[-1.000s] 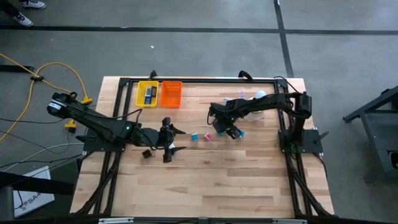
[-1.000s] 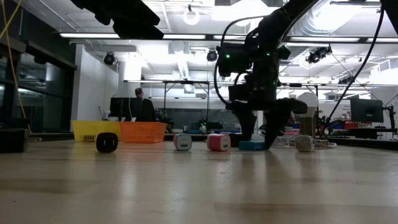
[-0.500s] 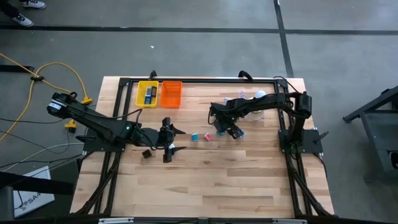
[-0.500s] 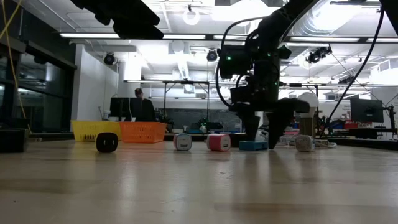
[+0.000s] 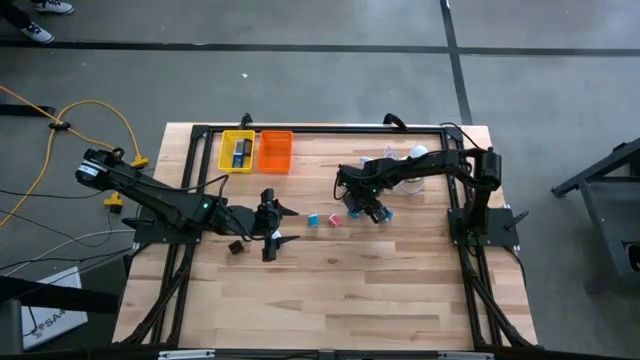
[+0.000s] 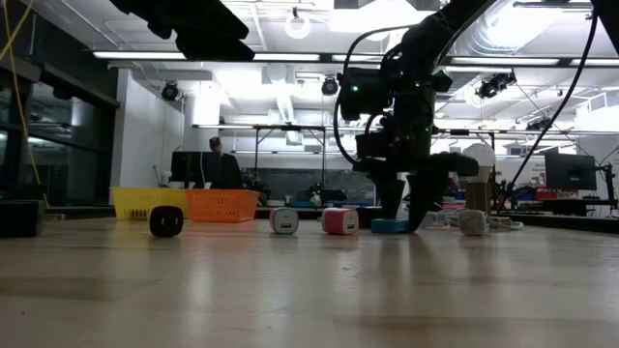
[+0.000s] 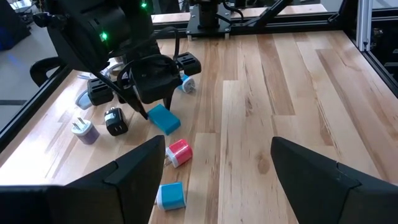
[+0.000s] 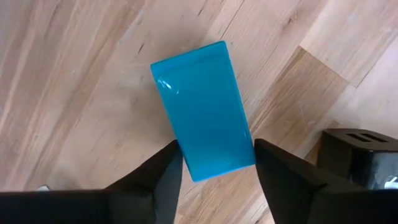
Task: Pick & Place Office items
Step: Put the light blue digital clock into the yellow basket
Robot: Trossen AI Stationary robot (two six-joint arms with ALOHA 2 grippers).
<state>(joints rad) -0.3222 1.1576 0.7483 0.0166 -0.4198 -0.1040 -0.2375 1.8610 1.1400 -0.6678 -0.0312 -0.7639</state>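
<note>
Starting at your left: the left gripper (image 5: 276, 226) is parked high over the table, fingers spread wide with nothing between them. A small black piece (image 5: 236, 246) lies just beside that arm, on the near side. Up at the far edge sit the yellow bin (image 5: 237, 151), with a few bits inside, and the orange bin (image 5: 275, 151), touching side by side.

Moving toward the middle, you've got a light-blue piece (image 7: 170, 195) and a pink-red piece (image 7: 178, 152) lying near each other on the wood.

Then the right gripper (image 8: 216, 163) is right down at the blue packet (image 8: 202, 109), its fingers straddling one end of the packet, open, not clamped on it. The packet lies flat on the table (image 5: 400, 290). Just past it, in the left wrist view, you can see a black plug-like piece (image 7: 115, 121) and a pale one (image 7: 82, 129).
</note>
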